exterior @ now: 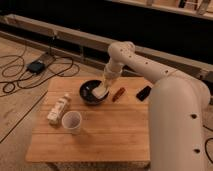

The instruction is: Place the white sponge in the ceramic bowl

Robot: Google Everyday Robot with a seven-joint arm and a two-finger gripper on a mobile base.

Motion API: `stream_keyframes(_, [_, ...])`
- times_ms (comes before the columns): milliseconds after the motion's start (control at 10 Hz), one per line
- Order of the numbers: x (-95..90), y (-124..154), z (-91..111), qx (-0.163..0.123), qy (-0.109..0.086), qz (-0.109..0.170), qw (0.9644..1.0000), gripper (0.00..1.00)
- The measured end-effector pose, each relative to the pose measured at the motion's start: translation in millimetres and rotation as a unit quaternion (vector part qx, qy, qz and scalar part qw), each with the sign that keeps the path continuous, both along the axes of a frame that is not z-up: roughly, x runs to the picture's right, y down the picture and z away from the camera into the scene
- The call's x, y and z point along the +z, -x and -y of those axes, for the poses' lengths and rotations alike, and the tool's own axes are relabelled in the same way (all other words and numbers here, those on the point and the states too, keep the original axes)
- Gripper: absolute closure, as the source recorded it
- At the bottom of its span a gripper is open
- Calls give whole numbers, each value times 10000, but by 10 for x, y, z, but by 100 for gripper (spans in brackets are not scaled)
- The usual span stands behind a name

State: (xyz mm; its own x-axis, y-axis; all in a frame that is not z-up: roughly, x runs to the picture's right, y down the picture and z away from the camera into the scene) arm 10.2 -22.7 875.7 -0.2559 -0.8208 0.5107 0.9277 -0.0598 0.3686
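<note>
The gripper hung over the bowl, at the table's twelve o'clock, seemingly clenched on the sponge. Placing was underway; next it needed to let go, then lift clear.

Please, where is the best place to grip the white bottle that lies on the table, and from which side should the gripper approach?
Probably from above, across its middle: the white bottle lies flat on the wooden table, long sides exposed, though the cup stands near its lower end. The gripper is over the ceramic bowl now.
</note>
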Motion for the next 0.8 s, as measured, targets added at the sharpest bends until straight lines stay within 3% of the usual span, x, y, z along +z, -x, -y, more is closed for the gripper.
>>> stream_keyframes(200, [171,155,44,-104,-162,197,9996,94])
stream_keyframes(500, [353,334,32,-229,-286,394,9986,62])
stream_keyframes(800, [408,373,79,-225,-410,442,9979,32])
